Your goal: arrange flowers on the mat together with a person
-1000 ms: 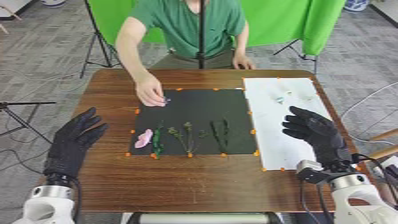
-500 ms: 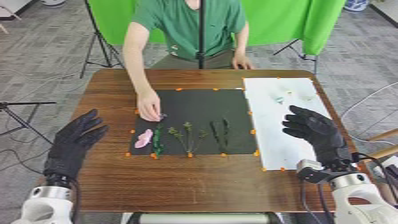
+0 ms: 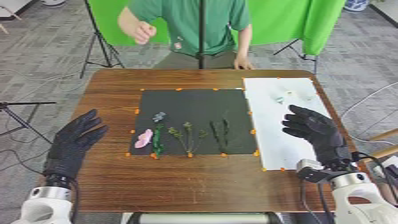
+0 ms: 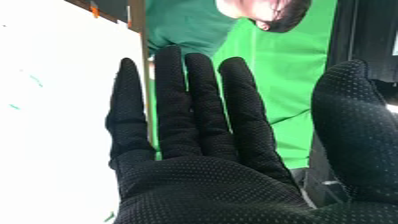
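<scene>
In the head view a black mat (image 3: 187, 102) bears a pink flower (image 3: 144, 138), a dark green leafy stem (image 3: 157, 141), a pale bluish flower (image 3: 159, 117) at that stem's upper end, branching sprigs (image 3: 188, 135) in the middle and long dark green stems (image 3: 219, 132) on the right. Small pale flowers (image 3: 284, 96) lie on the white sheet (image 3: 275, 135). My left hand (image 3: 77, 137) is open left of the mat. My right hand (image 3: 313, 129) is open over the white sheet's right edge; the right wrist view shows the same hand (image 4: 204, 185) with straight fingers, holding nothing.
A person stands across the brown wooden table (image 3: 178, 185), one hand (image 3: 140, 32) raised beyond the far edge and the other at that edge. Orange tape pieces (image 3: 189, 155) edge the mat. A dark vertical pole (image 3: 202, 35) rises behind the table.
The person's hand lowered the pale bluish flower onto the mat above the leafy stem, let go of it and moved back beyond the table's far edge. Both my hands kept still.
</scene>
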`<state>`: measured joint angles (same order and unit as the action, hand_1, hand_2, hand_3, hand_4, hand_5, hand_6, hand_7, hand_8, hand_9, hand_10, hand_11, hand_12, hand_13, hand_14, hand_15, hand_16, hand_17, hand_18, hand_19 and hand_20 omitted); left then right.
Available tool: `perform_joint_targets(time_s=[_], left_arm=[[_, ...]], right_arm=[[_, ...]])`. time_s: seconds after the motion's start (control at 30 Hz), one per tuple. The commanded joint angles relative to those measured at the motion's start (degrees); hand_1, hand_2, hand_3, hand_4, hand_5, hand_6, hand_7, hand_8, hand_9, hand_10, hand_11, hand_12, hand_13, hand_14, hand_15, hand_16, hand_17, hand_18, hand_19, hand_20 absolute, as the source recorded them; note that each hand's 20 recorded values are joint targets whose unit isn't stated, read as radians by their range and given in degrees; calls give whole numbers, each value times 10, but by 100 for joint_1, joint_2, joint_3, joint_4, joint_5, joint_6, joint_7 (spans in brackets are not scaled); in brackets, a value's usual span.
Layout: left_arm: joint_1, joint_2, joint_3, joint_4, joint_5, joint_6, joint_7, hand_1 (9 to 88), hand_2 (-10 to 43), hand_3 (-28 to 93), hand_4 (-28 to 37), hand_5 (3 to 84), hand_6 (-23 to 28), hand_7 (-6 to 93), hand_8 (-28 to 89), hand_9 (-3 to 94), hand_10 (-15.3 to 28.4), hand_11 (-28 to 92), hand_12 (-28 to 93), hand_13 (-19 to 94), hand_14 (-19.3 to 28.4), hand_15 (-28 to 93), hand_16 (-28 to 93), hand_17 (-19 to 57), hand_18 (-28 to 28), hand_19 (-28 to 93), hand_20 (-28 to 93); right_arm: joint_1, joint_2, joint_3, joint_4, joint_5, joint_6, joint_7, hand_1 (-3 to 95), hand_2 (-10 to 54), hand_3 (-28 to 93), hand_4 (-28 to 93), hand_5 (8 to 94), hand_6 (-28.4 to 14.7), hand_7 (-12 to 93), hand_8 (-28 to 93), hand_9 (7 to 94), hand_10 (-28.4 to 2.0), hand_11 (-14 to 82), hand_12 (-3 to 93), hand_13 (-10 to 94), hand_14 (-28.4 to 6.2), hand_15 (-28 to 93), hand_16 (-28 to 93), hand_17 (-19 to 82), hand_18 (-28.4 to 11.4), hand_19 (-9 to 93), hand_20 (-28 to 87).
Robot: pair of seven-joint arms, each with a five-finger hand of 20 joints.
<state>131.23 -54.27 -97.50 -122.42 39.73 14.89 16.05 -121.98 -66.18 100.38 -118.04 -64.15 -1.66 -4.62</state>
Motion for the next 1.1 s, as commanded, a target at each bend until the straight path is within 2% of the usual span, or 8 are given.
perform_joint_targets(time_s=[0.03, 0.27, 0.43, 0.57, 0.7, 0.8, 0.97, 1.1], left_arm=[[99, -39, -22, 7, -18, 16, -47, 284, 39, 695, -253, 406, 42, 167, -83, 338, 140, 280, 139, 321, 176, 343, -18, -28, 231, 506, 45], [43, 47, -23, 0, 38, 9, -26, 284, 39, 695, -253, 406, 42, 168, -82, 338, 140, 278, 138, 322, 177, 345, -17, -28, 231, 506, 45], [150, -62, -26, -24, 16, 20, -65, 284, 39, 695, -253, 406, 43, 168, -83, 338, 140, 278, 139, 322, 178, 345, -18, -28, 232, 506, 46], [-13, 37, 23, 23, 33, -25, -28, 284, 39, 695, -253, 406, 43, 168, -83, 338, 140, 279, 139, 322, 178, 345, -18, -28, 232, 506, 46], [193, -23, -44, -51, -41, 102, 25, 284, 39, 695, -253, 406, 42, 169, -83, 338, 140, 278, 140, 322, 177, 346, -17, -28, 231, 505, 45], [173, -37, -43, -37, -14, 64, -16, 283, 40, 695, -253, 406, 43, 168, -83, 339, 140, 278, 139, 322, 178, 347, -17, -28, 231, 505, 46], [148, 38, -42, -41, -36, 122, 68, 283, 40, 695, -253, 406, 43, 168, -83, 338, 140, 278, 139, 322, 178, 347, -18, -28, 231, 505, 46], [199, 24, -32, -56, -18, 143, 58, 284, 40, 694, -253, 406, 43, 168, -83, 338, 140, 278, 139, 322, 177, 345, -18, -28, 231, 505, 46]], right_arm=[[50, -16, -80, 15, -48, -27, -20, 187, 27, 868, -239, 454, -47, 177, -107, 453, -150, 169, 233, 385, -125, 286, 244, 133, -209, 500, 260], [51, 61, -58, -1, 13, 42, -45, 187, 26, 869, -239, 455, -47, 177, -107, 454, -150, 169, 232, 386, -125, 288, 244, 133, -209, 500, 260], [21, 47, -65, -19, -35, -29, -17, 187, 26, 869, -238, 454, -46, 178, -107, 455, -150, 169, 232, 385, -126, 286, 242, 133, -209, 500, 261], [53, 156, -46, 2, 126, 104, -153, 187, 25, 869, -238, 455, -46, 178, -108, 455, -150, 169, 232, 386, -126, 285, 243, 133, -209, 500, 261], [226, 488, -57, 82, 55, 285, -241, 189, 24, 869, -239, 456, -46, 179, -108, 455, -150, 170, 232, 386, -125, 287, 244, 134, -209, 499, 261], [306, 979, 57, 137, -235, 660, -345, 192, 22, 870, -238, 455, -46, 179, -108, 457, -149, 171, 232, 387, -124, 287, 244, 134, -209, 500, 261], [483, 1920, -43, 228, -2759, 2099, 332, 210, 6, 865, -242, 464, -39, 194, -111, 473, -141, 183, 232, 400, -117, 292, 241, 142, -206, 502, 262], [840, 2589, -546, 564, -5386, 2620, 1528, 256, -45, 855, -262, 461, -23, 240, -132, 474, -124, 202, 229, 414, -98, 310, 237, 158, -198, 506, 261]])
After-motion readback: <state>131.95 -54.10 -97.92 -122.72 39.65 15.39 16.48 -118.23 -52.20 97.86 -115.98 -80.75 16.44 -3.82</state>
